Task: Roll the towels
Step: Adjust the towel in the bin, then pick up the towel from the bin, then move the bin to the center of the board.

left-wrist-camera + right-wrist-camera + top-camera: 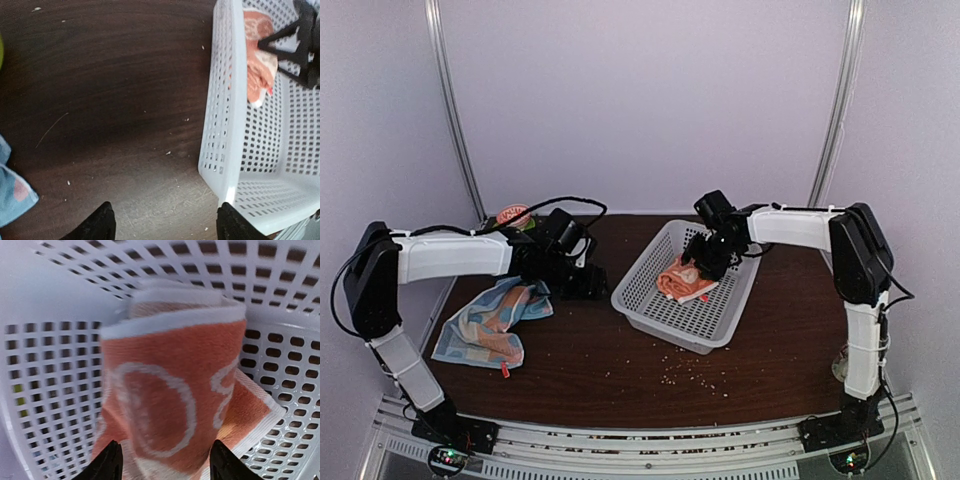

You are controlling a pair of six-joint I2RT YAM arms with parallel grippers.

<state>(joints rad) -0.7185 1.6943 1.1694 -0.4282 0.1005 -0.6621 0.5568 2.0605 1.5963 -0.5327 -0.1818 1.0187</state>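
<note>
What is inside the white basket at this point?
The orange towel, loosely rolled, lies in the white basket beneath the right gripper, whose jaws stand open. Nothing else shows on the mesh floor; the patch under the towel is covered.

orange towel (170, 390): lower edge cut off by the right wrist view's bottom; far end blurred.
blue towel (12, 192): only a corner shown at the left wrist view's left edge.
basket (225, 125): cropped at top and right there.
round object (513, 215): partly hidden behind the left arm (455, 255); kind not made out.
specks (670, 372): too small to be identified.
</note>
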